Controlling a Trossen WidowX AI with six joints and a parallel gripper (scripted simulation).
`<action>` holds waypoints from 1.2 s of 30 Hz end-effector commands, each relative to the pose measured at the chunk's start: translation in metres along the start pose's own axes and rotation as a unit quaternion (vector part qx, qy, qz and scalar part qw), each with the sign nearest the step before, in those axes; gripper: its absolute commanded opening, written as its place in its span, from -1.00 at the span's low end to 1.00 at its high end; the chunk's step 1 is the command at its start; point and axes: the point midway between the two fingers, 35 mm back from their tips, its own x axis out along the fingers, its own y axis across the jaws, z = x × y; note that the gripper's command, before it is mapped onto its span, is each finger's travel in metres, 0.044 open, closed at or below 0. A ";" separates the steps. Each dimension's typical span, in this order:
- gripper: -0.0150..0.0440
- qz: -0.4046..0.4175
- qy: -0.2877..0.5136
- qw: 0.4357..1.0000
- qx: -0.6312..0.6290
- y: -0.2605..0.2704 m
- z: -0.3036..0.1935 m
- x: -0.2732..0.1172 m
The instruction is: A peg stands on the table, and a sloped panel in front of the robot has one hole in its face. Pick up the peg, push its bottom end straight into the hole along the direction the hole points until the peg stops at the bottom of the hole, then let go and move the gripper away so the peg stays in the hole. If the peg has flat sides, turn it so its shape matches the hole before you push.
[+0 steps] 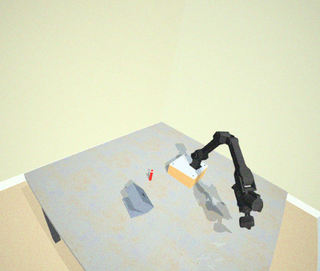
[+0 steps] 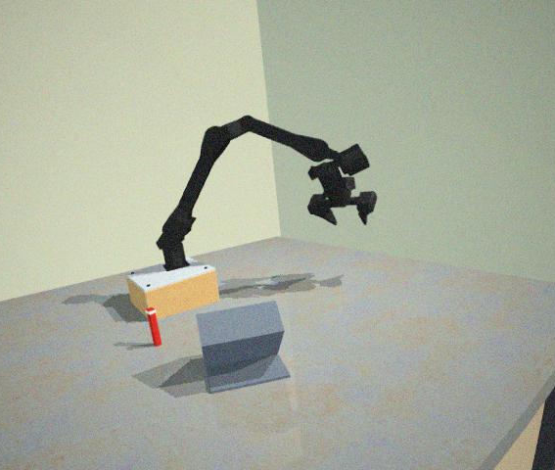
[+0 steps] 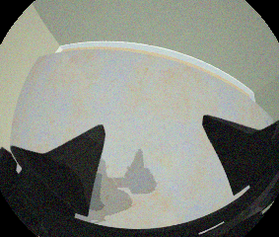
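Observation:
A red peg (image 1: 150,175) (image 2: 154,328) with a white band near its top stands upright on the table, between the robot's base and the sloped panel. The grey-blue sloped panel (image 1: 145,204) (image 2: 239,328) stands on the table; its dark hole (image 1: 143,195) shows in its face in the top view. In the exterior view the panel shows its back and the hole is hidden. My gripper (image 2: 350,223) (image 3: 156,124) is open and empty, high above the table and well away from both peg and panel. Its fingertips cannot be made out in the top view. Neither peg nor panel shows in the wrist view.
The arm's base is on an orange box with a white top (image 1: 183,167) (image 2: 181,290), close to the peg. The arm arches from it out to one side. The table (image 1: 104,233) (image 2: 393,379) ends at walls behind the base. The arm's shadows lie on it.

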 end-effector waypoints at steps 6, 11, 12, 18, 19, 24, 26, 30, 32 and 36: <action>1.00 -0.030 0.027 0.997 0.059 -0.021 -0.046 -0.026; 1.00 -0.050 0.035 0.994 0.089 -0.031 -0.069 -0.042; 1.00 -0.053 0.036 0.993 0.095 -0.033 -0.074 -0.045; 1.00 -0.076 0.044 0.987 0.132 -0.042 -0.103 -0.064; 1.00 -0.080 0.047 0.986 0.138 -0.044 -0.108 -0.068; 1.00 -0.096 0.061 0.979 0.171 -0.048 -0.134 -0.085; 1.00 -0.103 0.067 0.975 0.184 -0.049 -0.145 -0.092; 1.00 -0.115 0.077 0.968 0.209 -0.050 -0.165 -0.105; 1.00 -0.121 0.083 0.964 0.222 -0.050 -0.176 -0.112; 1.00 -0.133 0.093 0.955 0.248 -0.049 -0.196 -0.126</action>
